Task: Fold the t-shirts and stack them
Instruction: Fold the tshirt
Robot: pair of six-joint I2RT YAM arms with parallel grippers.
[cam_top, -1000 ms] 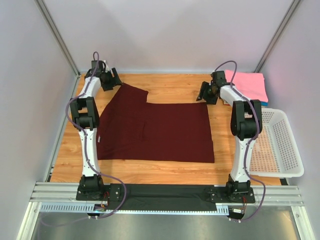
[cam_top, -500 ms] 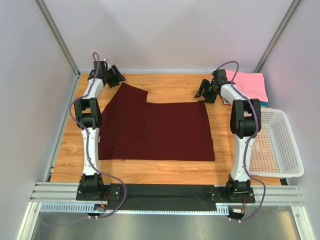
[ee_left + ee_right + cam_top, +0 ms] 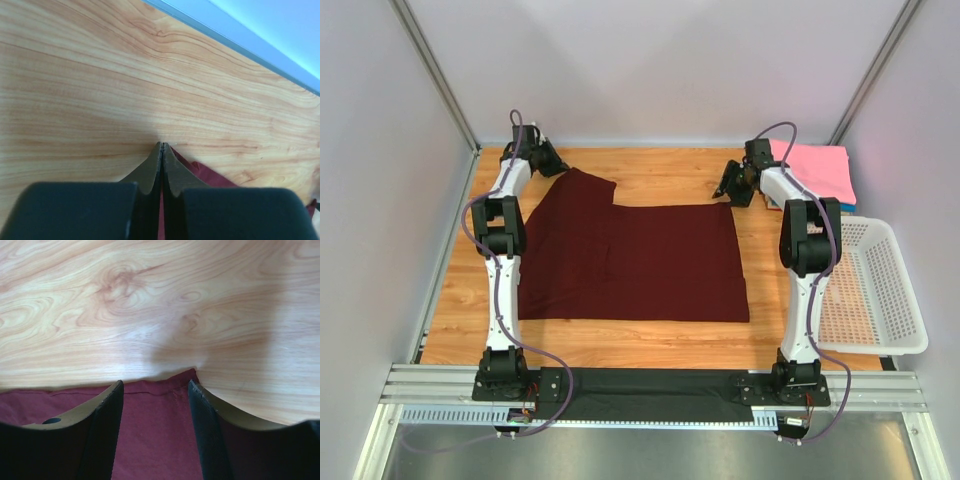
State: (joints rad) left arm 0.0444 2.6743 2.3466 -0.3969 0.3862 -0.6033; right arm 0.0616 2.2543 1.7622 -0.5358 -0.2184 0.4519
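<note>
A dark maroon t-shirt (image 3: 640, 260) lies spread flat across the middle of the wooden table. My left gripper (image 3: 555, 162) is down at its far left sleeve corner. In the left wrist view the left gripper (image 3: 162, 146) is shut, with a strip of maroon cloth (image 3: 210, 177) pinched between the jaws. My right gripper (image 3: 725, 190) is at the shirt's far right corner. The right wrist view shows the right gripper (image 3: 155, 387) open, one finger on each side of the hemmed maroon corner (image 3: 160, 425). A folded pink t-shirt (image 3: 817, 170) lies at the far right.
A white perforated basket (image 3: 880, 290) stands on the table's right edge, beside the right arm. Grey walls and metal posts close in the table at the back and sides. Bare wood (image 3: 660, 180) shows behind the shirt.
The left gripper has closed and shifted slightly right onto the shirt's sleeve corner. The right gripper is still at the far right corner, with its jaws a little narrower.
</note>
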